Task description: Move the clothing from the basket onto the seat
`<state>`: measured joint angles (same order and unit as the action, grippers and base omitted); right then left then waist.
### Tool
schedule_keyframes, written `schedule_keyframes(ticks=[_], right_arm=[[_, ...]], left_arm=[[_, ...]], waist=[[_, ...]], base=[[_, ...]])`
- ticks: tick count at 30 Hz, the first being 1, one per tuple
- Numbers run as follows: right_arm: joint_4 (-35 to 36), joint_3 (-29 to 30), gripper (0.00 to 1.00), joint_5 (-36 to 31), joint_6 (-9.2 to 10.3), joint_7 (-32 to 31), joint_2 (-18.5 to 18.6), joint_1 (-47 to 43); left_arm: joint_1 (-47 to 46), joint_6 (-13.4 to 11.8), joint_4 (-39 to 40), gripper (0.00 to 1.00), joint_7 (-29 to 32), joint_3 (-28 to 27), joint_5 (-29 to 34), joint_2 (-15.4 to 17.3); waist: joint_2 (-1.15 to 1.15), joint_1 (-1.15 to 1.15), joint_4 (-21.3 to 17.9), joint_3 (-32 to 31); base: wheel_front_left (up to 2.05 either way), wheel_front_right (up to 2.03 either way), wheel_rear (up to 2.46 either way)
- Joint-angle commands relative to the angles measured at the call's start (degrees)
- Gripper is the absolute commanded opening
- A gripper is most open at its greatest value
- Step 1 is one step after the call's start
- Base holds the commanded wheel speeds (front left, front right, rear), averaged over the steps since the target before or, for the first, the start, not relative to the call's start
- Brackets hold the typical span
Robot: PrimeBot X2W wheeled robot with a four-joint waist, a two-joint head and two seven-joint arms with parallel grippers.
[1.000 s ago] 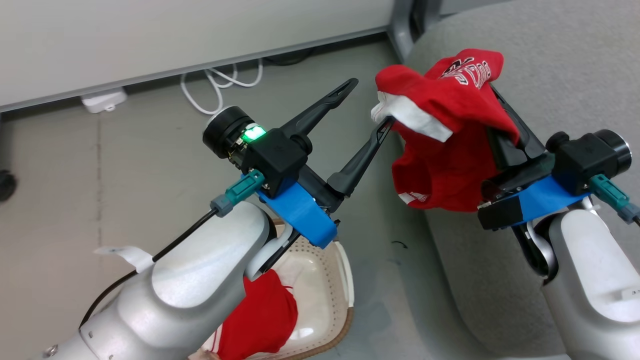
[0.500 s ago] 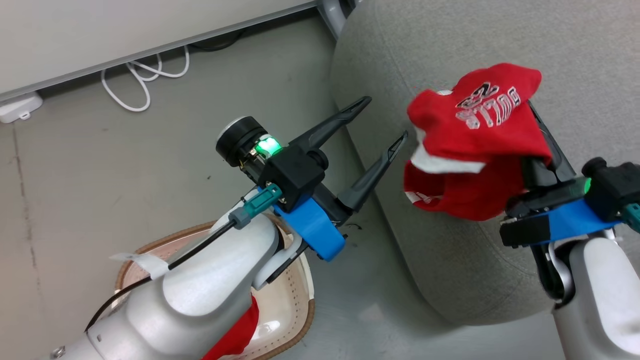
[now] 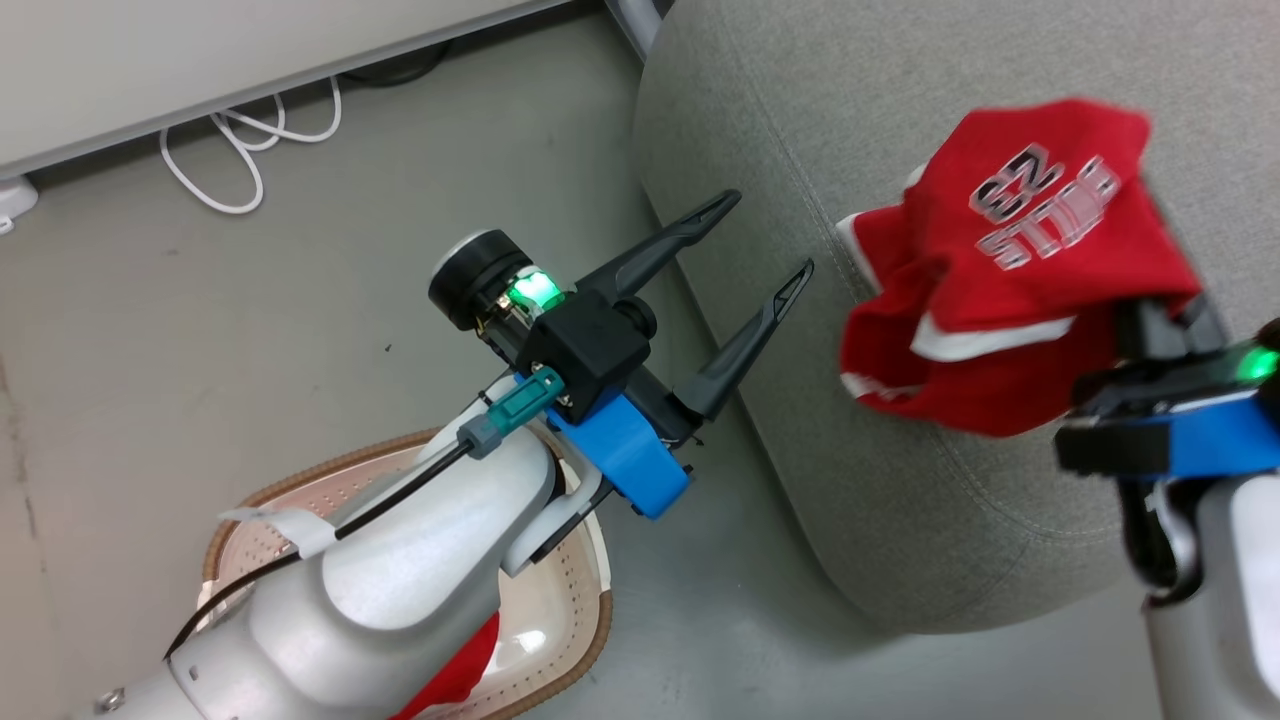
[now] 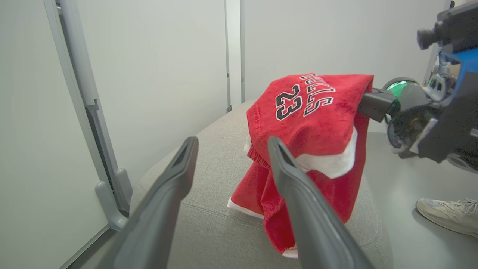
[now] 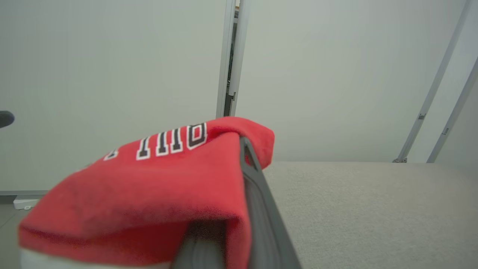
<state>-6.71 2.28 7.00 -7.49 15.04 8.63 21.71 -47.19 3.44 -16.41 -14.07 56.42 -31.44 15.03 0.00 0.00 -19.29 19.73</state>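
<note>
Head view: left gripper [image 3: 770, 233] is wide open and empty, its body over the floor [image 3: 250, 330] and its fingertips over the seat's left edge. Right gripper [image 3: 1160, 330] carries the "BULLS 23" garment [image 3: 1010, 290] above the seat, near its left edge. Its fingertips are buried in cloth. The basket [image 3: 590, 640] sits under the left forearm with more red clothing [image 3: 455, 680] inside.

Left wrist view: the garment is draped over the right fingers and hangs in folds above the seat. I can't tell whether the low hem touches the cushion. A person's shoe [image 4: 444, 216] is on the floor past the seat.

Right wrist view: the fingers are close together, with red cloth between and over them. It looks pinched, not just hung.

Risks:
- The garment is close to the seat edge, so letting go here may leave part of it trailing off, and it may slide to the floor.
- Much of the cloth only drapes, so a quick swing could shake it loose.
- Cloth wrapped over a fingertip may snag on opening and get dragged back off.
- The open left fingers are near the hanging folds and could catch them.
</note>
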Motion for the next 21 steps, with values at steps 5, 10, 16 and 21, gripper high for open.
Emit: schedule_keyframes(ticks=[5,10,16,21], right_arm=[[3.58,4.87,0.00,-0.83,-0.02,0.21,0.93,6.26],[5.56,8.35,0.00,-2.44,-0.01,0.21,2.63,13.65],[4.76,12.30,0.00,-2.70,-0.02,0.21,5.92,22.82],[2.14,15.85,0.00,-2.84,-0.01,0.21,10.06,29.21]], left_arm=[[-2.34,-0.81,0.97,1.00,-0.38,-0.63,1.34,0.68],[-4.00,-1.01,2.00,1.00,-0.40,-0.96,2.45,1.52],[-5.88,-0.97,2.94,1.00,0.15,-0.92,3.38,2.45],[-7.56,-0.61,3.75,1.00,0.37,-0.64,4.18,2.84]], waist=[[0.00,0.00,0.95,3.18],[0.00,0.00,1.74,7.32],[0.00,0.00,3.21,12.97],[0.00,0.00,4.89,17.27]], base=[[0.00,0.00,0.00],[0.00,0.00,0.00],[0.00,0.00,0.00],[0.00,0.00,0.00]])
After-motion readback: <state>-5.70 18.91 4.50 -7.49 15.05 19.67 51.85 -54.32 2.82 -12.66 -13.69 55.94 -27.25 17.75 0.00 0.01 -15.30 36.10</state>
